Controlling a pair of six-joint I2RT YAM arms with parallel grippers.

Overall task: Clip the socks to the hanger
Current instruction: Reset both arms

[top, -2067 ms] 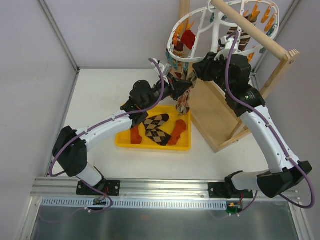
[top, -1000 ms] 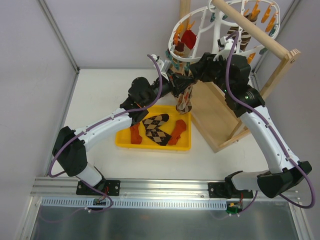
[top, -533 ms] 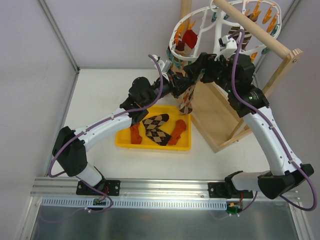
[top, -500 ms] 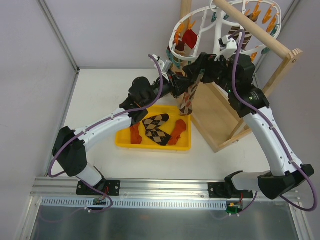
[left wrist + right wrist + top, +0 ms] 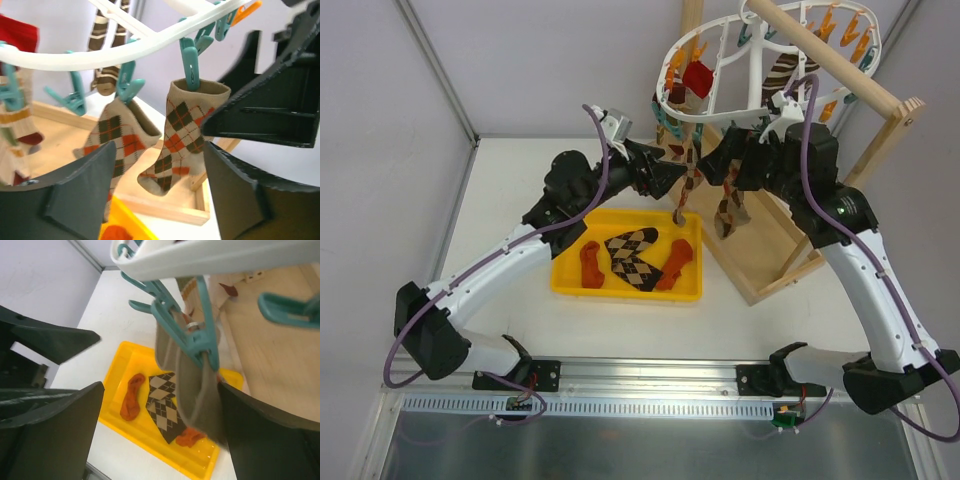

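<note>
The white ring hanger hangs from the wooden rod, with teal and orange pins. An argyle sock hangs from a teal pin, free of both grippers. A second argyle sock hangs from the pin beside it. My left gripper is open and just short of the socks, with nothing between its fingers. My right gripper is open too, with the pinned sock hanging loose near its right finger. In the top view the left gripper and right gripper flank the hanging sock.
A yellow tray below holds an argyle sock and two orange socks. The wooden stand and its base sit right of the tray. Other socks hang further round the ring.
Both grippers have opened and let go of the argyle sock, which now hangs from its pin. The left arm has drawn back left, the right arm back right.
</note>
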